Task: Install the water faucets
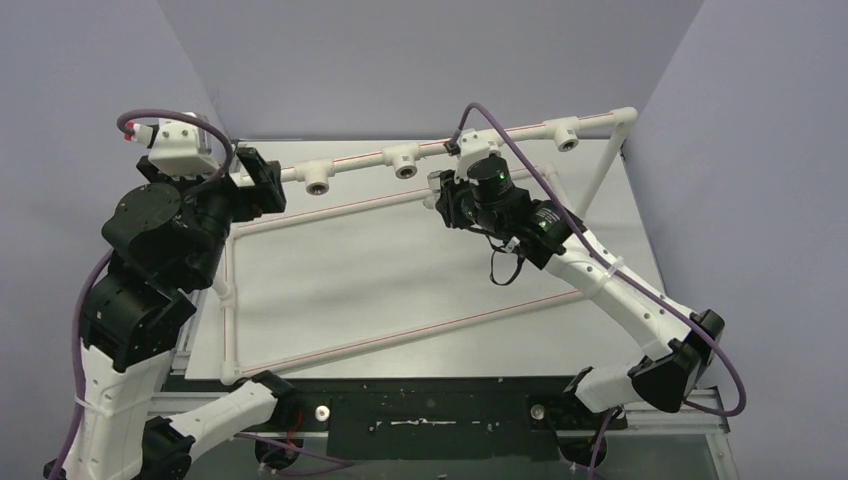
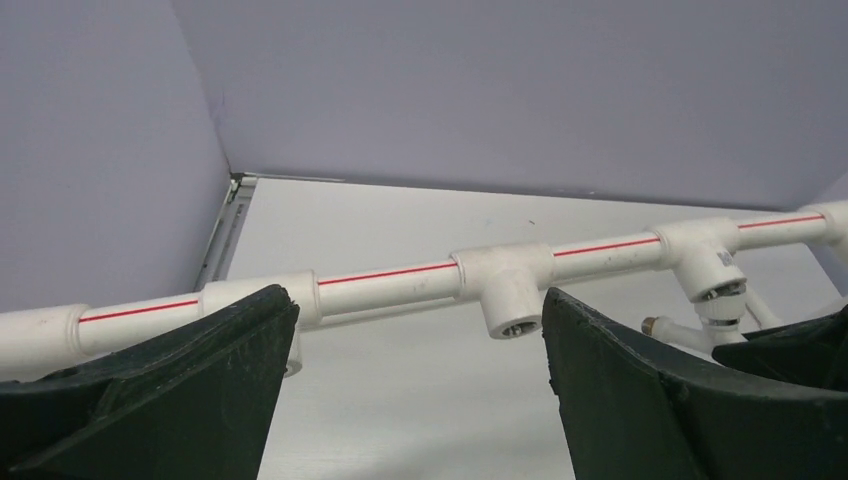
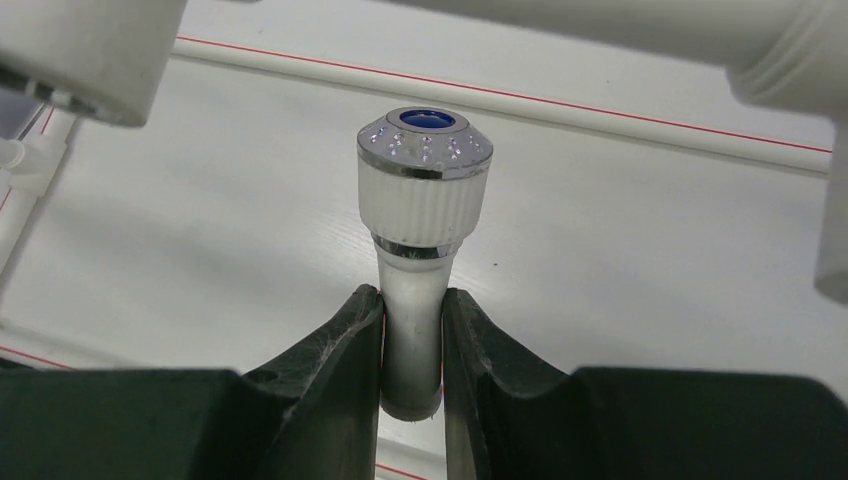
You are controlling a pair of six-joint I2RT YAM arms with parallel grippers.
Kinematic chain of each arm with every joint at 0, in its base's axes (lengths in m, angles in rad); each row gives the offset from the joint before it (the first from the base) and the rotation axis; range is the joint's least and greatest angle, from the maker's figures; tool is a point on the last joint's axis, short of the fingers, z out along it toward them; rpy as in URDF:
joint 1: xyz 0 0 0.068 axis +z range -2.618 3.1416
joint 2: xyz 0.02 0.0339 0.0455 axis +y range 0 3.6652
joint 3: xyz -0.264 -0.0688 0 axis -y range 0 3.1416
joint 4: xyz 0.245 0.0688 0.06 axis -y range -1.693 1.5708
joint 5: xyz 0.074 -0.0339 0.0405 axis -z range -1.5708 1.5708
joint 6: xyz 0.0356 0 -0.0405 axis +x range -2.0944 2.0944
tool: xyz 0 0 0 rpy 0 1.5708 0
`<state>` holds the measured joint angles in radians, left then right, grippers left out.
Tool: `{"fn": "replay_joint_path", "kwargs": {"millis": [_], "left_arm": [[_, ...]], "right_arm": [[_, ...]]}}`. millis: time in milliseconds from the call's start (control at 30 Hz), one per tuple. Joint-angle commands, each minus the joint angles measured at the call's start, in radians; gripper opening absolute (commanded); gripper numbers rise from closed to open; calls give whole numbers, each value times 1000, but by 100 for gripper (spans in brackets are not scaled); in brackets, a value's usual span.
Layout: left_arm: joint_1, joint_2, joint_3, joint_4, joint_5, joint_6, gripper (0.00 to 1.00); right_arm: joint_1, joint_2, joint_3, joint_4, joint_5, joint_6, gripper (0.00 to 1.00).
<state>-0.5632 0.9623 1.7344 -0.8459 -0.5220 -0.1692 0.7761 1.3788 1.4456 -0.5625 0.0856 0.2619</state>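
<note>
At right gripper [image 3: 412, 310]: small white plastic water faucet [image 3: 425, 190], ribbed silvery knob, blue centre

Stem clamped between black fingers [image 3: 330, 370], knob outward; item sits just below white tee socket [image 2: 712, 262] of raised white red-striped pipe rail [image 2: 385, 275], above white table [image 3: 200, 230]. Left gripper [image 2: 420, 305]: fingers spread wide, facing rail, holding nothing.

No text, brand or number can be read anywhere. A small dark marking is seen on one white tee socket [image 2: 705, 252] of the pipe frame [image 2: 385, 281], but it is too blurred to be made out
</note>
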Motion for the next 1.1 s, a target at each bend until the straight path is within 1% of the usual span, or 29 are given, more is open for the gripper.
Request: {"fn": "replay_joint_path", "kwargs": {"millis": [0, 133, 300, 467, 567, 600, 633, 767, 800, 967, 1067], "left_arm": [[-7, 34, 36, 174, -138, 64, 92], [-6, 75, 68, 243, -197, 99, 93], [-6, 137, 88, 331, -253, 157, 93], [-2, 186, 56, 398, -304, 220, 93], [18, 210, 29, 433, -306, 232, 92], [37, 220, 23, 439, -291, 228, 93], [80, 229, 20, 440, -260, 213, 93], [306, 290, 39, 380, -22, 86, 91], [339, 301, 36, 378, 9, 64, 90], [432, 354, 20, 363, 110, -4, 90], [497, 368, -15, 362, 157, -51, 89]], "right_arm": [[-28, 58, 122, 15, 88, -21, 0], [-58, 91, 151, 35, 82, -24, 0], [-104, 104, 144, 78, 39, -11, 0], [-120, 107, 127, 121, 12, 9, 0], [-128, 107, 111, 143, 0, 21, 0], [-130, 107, 108, 147, -4, 24, 0], [-130, 106, 104, 153, -6, 26, 0], [-137, 102, 86, 177, -12, 38, 0], [-139, 103, 84, 181, -15, 41, 0], [-147, 108, 75, 208, -32, 62, 0], [-151, 115, 72, 219, -23, 70, 0]]}}
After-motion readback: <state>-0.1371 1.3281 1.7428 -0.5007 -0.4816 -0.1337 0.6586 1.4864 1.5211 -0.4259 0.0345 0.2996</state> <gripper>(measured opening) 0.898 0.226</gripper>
